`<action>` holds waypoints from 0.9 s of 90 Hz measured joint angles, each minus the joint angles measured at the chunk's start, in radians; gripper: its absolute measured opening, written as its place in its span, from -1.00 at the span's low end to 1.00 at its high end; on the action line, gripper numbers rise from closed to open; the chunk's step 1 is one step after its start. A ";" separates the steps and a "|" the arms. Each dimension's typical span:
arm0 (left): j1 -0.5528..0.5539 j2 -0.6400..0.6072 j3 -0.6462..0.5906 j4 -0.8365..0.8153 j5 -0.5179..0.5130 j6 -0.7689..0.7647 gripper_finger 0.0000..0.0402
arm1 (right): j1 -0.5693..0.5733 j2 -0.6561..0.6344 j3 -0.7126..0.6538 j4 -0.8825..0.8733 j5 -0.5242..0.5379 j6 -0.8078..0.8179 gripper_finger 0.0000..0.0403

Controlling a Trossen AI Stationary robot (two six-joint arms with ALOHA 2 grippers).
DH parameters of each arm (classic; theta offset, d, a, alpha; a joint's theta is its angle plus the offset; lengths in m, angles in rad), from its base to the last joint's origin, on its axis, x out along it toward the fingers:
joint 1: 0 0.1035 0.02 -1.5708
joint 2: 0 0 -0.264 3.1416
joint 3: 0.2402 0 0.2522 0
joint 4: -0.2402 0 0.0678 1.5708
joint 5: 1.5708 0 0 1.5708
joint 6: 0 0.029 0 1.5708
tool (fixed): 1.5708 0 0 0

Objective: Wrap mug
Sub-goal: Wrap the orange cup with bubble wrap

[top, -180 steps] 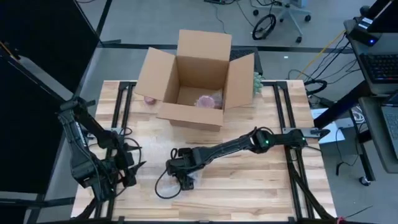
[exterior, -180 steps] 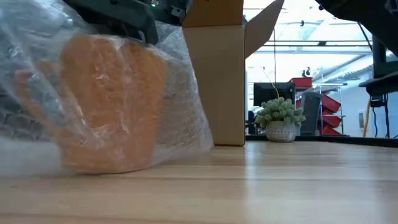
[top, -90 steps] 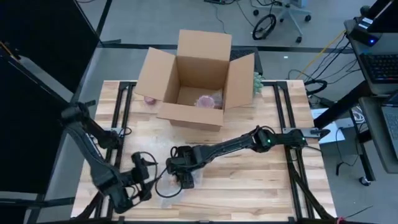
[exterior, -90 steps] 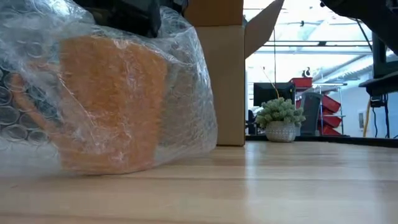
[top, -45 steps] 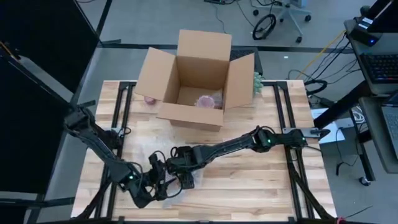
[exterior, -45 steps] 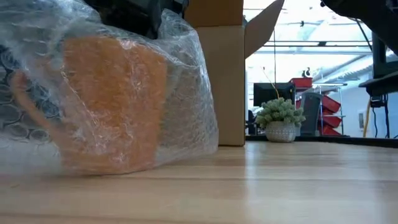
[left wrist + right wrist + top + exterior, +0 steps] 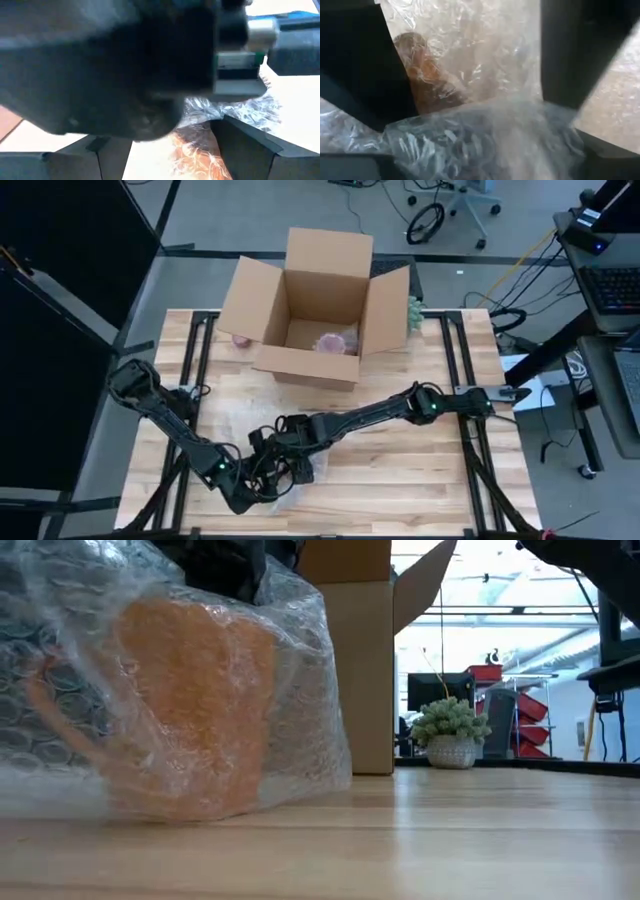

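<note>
Overhead, the two arms are meeting at the near middle of the wooden table (image 7: pixel 420 470). The right gripper (image 7: pixel 292 452) is reaching in from the right, and the left gripper (image 7: pixel 262 480) is coming in low from the left, the two just beside each other over a crumpled clear sheet. The mug is barely showing from above.

The low view is giving what the high view is not: an orange mug (image 7: pixel 190 710) is standing upright on the table, its handle pointing left, loosely draped in bubble wrap (image 7: pixel 300 690). Dark gripper parts are sitting on top of the bundle.

The right wrist view is showing the wrap bunched between that arm's own fingers (image 7: pixel 360 70), which are standing apart around the plastic; whether they are pinching it cannot be told. The left wrist view is mostly blocked by the other arm's dark body, so the left fingers' state cannot be told.

An open cardboard box (image 7: pixel 315 310) is sitting at the far edge. A potted plant (image 7: pixel 450 735) is standing beyond. No legible writing is showing anywhere.
</note>
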 joint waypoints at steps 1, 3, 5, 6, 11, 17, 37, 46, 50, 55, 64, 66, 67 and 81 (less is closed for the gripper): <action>0.000 0.000 0.000 0.000 0.000 0.000 0.30 | 0.000 -0.003 0.000 -0.003 0.000 0.001 0.21; 0.000 0.001 0.000 0.001 0.001 0.000 0.30 | 0.000 -0.009 0.000 -0.009 0.001 0.002 0.21; 0.000 0.001 0.000 0.001 0.003 0.000 0.30 | 0.000 -0.018 0.000 -0.013 0.002 0.003 0.21; 0.000 0.001 0.000 0.000 0.004 0.000 0.30 | -0.001 -0.022 0.000 -0.015 0.003 0.003 0.21; 0.000 0.001 0.000 0.000 0.007 0.000 0.30 | -0.001 -0.039 0.001 -0.018 0.002 0.001 0.21; 0.001 0.001 0.000 0.003 0.010 0.000 0.30 | -0.001 -0.059 0.001 -0.026 0.002 0.003 0.21; 0.001 0.003 -0.002 0.017 0.017 0.007 0.30 | -0.001 -0.136 0.002 -0.062 0.002 0.019 0.21; 0.000 0.003 -0.002 0.017 0.020 0.006 0.30 | -0.001 -0.144 0.002 -0.028 0.002 0.029 0.21; 0.000 0.003 -0.002 0.018 0.021 0.006 0.30 | 0.003 -0.144 0.002 -0.015 0.002 0.030 0.21; 0.000 0.003 -0.003 0.021 0.021 0.007 0.30 | 0.008 -0.140 0.002 0.008 0.002 0.030 0.21; 0.000 0.003 -0.003 0.025 0.022 0.006 0.30 | 0.022 -0.124 -0.008 0.037 0.004 0.032 0.21; 0.000 0.003 -0.003 0.025 0.022 0.006 0.30 | 0.026 -0.119 -0.013 0.045 0.004 0.036 0.21; 0.000 0.003 -0.003 0.025 0.022 0.006 0.30 | 0.028 -0.117 -0.016 0.049 0.004 0.038 0.21; -0.001 0.003 -0.004 0.025 0.029 0.007 0.31 | 0.037 -0.096 -0.059 0.048 0.029 0.067 0.21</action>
